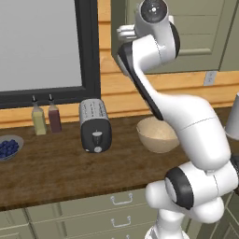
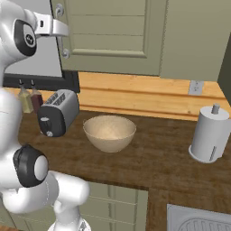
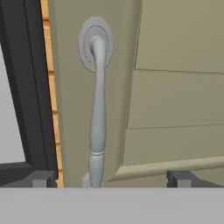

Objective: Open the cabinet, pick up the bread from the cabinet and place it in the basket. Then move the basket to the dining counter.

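Observation:
The olive-green cabinet (image 2: 113, 36) hangs above the worktop with its panelled door (image 3: 175, 96) shut. My gripper (image 3: 113, 179) is open. Its dark fingertips (image 3: 43, 178) stand on either side of the vertical silver handle (image 3: 98, 113) without touching it. From the base views, the hand (image 2: 52, 26) reaches the door's left edge, at the handle (image 2: 62, 31). The tan basket (image 1: 156, 135) sits empty on the wooden worktop below, right of the toaster. The bread is hidden behind the shut door. The dining counter is out of view.
A silver toaster (image 1: 95, 125) stands left of the basket (image 2: 109, 132). Two bottles (image 1: 46, 119) and a grey bowl of blueberries (image 1: 8, 148) are at the far left. A paper towel roll (image 2: 208, 134) and a sink (image 2: 198, 221) are on the right. A dark-framed window (image 1: 88, 46) borders the cabinet.

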{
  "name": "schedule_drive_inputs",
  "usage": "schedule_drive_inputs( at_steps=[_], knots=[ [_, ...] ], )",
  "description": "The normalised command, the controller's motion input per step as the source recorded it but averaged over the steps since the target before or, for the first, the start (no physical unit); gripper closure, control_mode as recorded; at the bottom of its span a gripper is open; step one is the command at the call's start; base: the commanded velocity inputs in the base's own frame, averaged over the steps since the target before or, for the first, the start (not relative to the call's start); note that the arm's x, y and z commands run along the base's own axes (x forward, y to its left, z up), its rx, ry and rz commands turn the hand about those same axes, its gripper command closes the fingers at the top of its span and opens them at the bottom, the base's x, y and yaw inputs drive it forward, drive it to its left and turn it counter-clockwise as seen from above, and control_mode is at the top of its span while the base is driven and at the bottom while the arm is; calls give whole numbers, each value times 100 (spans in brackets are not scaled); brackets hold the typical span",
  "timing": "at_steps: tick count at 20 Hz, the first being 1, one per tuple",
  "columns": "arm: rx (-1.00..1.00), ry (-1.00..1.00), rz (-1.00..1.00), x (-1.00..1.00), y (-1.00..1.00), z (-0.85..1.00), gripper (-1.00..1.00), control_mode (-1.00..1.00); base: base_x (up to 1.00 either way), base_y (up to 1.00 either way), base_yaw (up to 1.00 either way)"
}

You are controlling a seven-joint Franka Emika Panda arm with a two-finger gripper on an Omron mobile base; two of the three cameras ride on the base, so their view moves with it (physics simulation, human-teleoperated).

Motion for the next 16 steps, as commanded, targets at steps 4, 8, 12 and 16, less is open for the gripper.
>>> schedule_drive_inputs(
  at_steps=[4,8,12,16],
  knots=[
    [0,3,0,54,1,0,-100,-100,0,0,0],
    [0,0,0,29,10,0,-100,-100,0,0,0],
    [0,0,0,19,11,0,-100,-100,0,0,0],
    [0,0,0,20,3,-1,-100,-100,0,0,0]
  ],
)
